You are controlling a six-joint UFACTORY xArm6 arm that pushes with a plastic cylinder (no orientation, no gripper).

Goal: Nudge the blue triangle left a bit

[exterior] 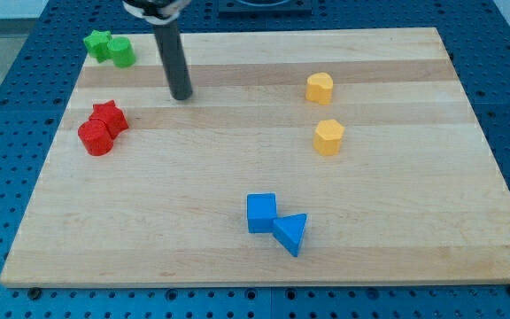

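The blue triangle (291, 233) lies near the view's bottom centre of the wooden board (414, 204), touching the lower right corner of a blue cube (261, 213). My tip (181, 96) rests on the board in the upper left part, far from the blue triangle, up and to its left. The rod rises from the tip to the view's top edge.
A red star (109, 117) and a red cylinder (95, 137) sit together at the left, just left of my tip. A green star (98, 43) and a green cylinder (120, 52) sit at the top left corner. Two yellow blocks (320, 87) (328, 136) stand right of centre.
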